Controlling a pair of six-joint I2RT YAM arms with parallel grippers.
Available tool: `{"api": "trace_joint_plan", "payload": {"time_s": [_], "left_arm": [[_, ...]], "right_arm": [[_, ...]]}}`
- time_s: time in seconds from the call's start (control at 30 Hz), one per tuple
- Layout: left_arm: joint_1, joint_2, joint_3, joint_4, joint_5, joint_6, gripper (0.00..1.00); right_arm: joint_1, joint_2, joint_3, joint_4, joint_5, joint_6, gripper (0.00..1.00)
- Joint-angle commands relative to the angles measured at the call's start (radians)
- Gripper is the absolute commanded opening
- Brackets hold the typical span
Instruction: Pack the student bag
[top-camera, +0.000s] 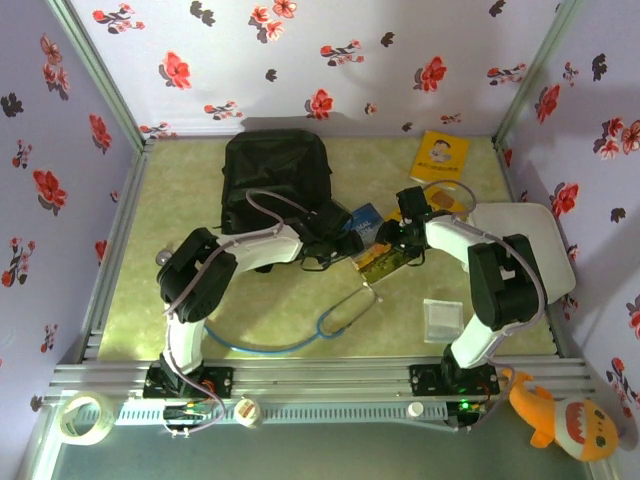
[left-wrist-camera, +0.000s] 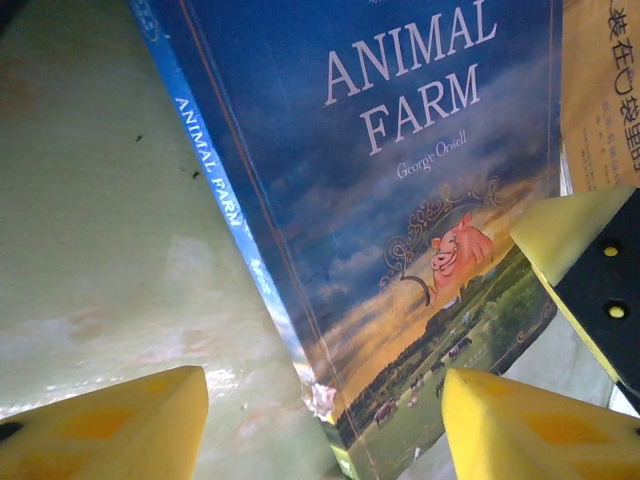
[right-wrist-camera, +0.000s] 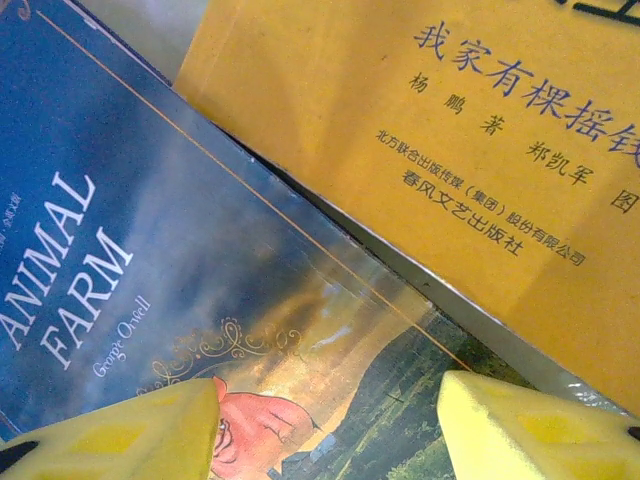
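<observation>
Student bag: the big black student bag (top-camera: 277, 180) lies at the far middle of the table (top-camera: 250, 310), close to the back wall; whether its zip is open cannot be told
Blue book: Animal Farm (left-wrist-camera: 400, 230) lies flat on the table with its cover up, near the bag's right front corner; the cover shows a pink pig and a farm under a dark sky
Left gripper: the left gripper (left-wrist-camera: 325, 400) hangs low over the book's spine edge, with its yellow fingers (left-wrist-camera: 110, 430) wide apart; one finger is over the bare table and the other is over the cover, and they grip nothing
Right gripper: the right gripper (right-wrist-camera: 330, 400) hangs over the same cover from the other side, with its jaws apart and nothing held
Yellow book: a yellow book with Chinese writing (right-wrist-camera: 430, 130) lies just beside Animal Farm, and its edge sits a little over the blue one
Picture book: a yellow picture book (top-camera: 441, 157) lies at the far right, apart from the bag
White board: a flat white board (top-camera: 535, 245) lies at the right side, under the right arm
Stethoscope: a blue stethoscope lies on the table near the front
Toy: an orange plush toy (top-camera: 560, 420) sits off the table at the front right
</observation>
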Motion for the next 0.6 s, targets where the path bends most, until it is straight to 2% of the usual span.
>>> {"api": "trace_joint_plan", "payload": {"time_s": [0.0,0.17,0.57], "left_arm": [[0.015,0.035,0.035,-0.022,0.021,0.010,0.60],[0.022,0.078,0.089,-0.051,0.027,0.047,0.58],[0.024,0.148,0.135,-0.017,0.053,0.042,0.56]], "right_arm": [[-0.010,0.021,-0.035,-0.022,0.011,0.024,0.61],[-0.022,0.045,-0.040,-0.018,-0.011,0.042,0.61],[-0.032,0.058,-0.040,-0.020,-0.023,0.050,0.61]]}}
